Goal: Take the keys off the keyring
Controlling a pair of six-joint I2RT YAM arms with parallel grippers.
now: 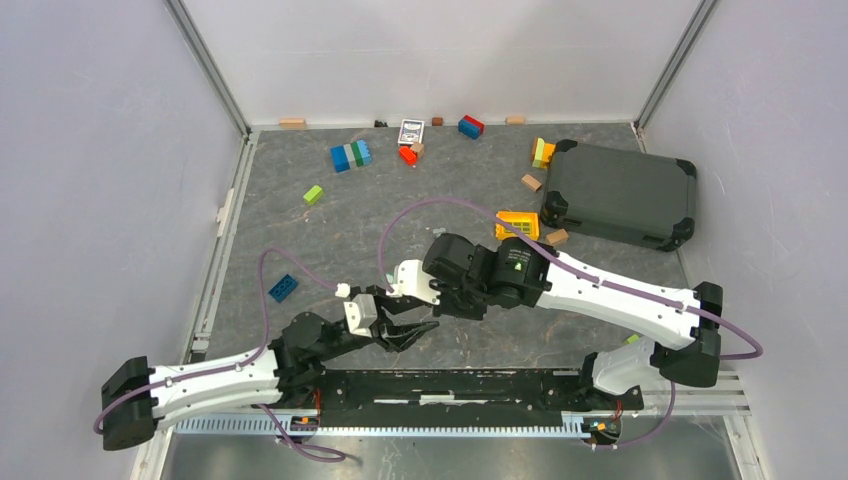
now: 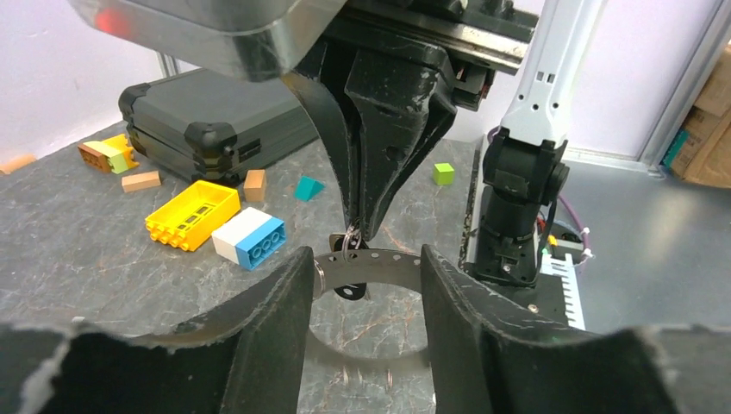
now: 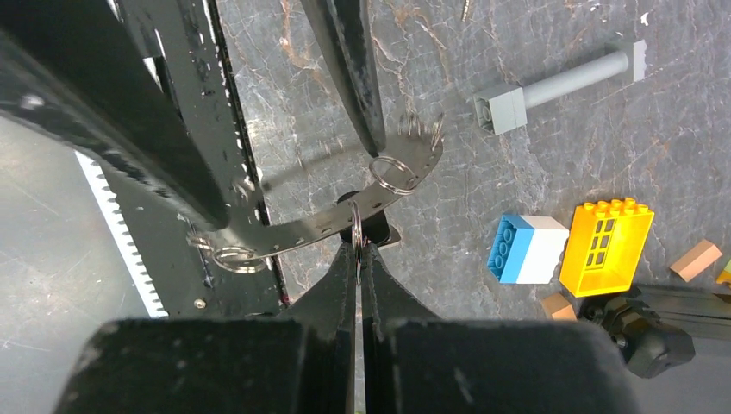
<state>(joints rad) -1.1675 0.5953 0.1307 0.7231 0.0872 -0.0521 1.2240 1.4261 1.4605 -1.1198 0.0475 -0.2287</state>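
Note:
My right gripper (image 3: 358, 250) is shut on a thin silver keyring (image 3: 356, 226), which is threaded through a curved, perforated metal strip (image 3: 302, 231). A dark key head (image 3: 377, 233) hangs from that ring just under the strip. The strip carries other small rings (image 3: 395, 172). In the left wrist view the strip (image 2: 379, 263) is bowed between the fingers of my left gripper (image 2: 366, 267), which are still open. There the right gripper (image 2: 360, 233) comes down from above onto the keyring (image 2: 348, 244), with the key head (image 2: 352, 291) below. From the top camera both grippers (image 1: 398, 320) meet near the front edge.
A yellow grid block (image 3: 606, 246) and a blue-and-white brick (image 3: 528, 248) lie close by. A long grey bar (image 3: 552, 86) lies on the table. A dark case (image 1: 620, 192) sits at the back right. Loose bricks (image 1: 350, 155) dot the far side. The black base rail (image 1: 460, 385) runs along the near edge.

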